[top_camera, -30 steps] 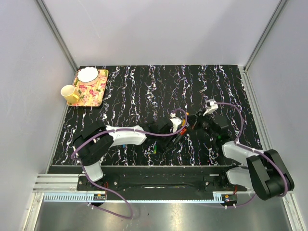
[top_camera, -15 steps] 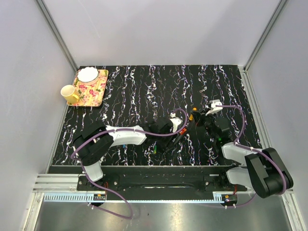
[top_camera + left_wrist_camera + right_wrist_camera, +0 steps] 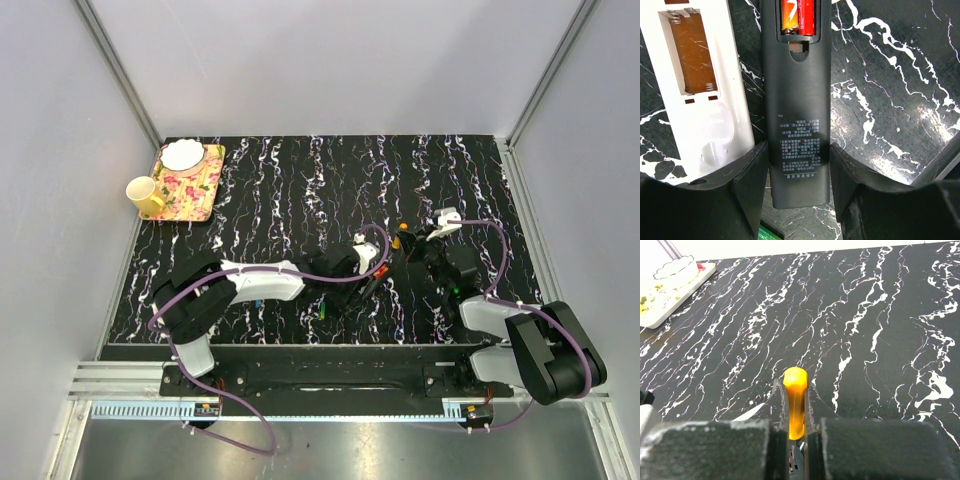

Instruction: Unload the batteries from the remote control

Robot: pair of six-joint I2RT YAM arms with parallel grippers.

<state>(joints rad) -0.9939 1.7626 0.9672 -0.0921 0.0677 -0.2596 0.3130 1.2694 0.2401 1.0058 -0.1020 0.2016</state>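
My left gripper (image 3: pixel 799 200) is shut on the near end of a black remote (image 3: pixel 798 125), which lies back up on the table. Its open compartment shows an orange and a red battery (image 3: pixel 799 17). A white remote (image 3: pixel 700 90) with an empty compartment lies just left of it. My right gripper (image 3: pixel 796 415) is shut on a slim orange tool (image 3: pixel 795 400) and holds it above the table, right of the remotes. The orange tool also shows in the top view (image 3: pixel 402 228). A green battery (image 3: pixel 324 309) and a blue battery (image 3: pixel 258 297) lie loose on the table.
A floral tray (image 3: pixel 200 190) with a white bowl (image 3: pixel 181 155) and a yellow mug (image 3: pixel 146 195) stand at the far left corner. Grey walls with metal rails close the table on three sides. The green battery's end (image 3: pixel 769 234) lies under my left fingers.
My right gripper has lifted up and back from the black remote with the orange tool in it. The left arm and both remotes have not moved.
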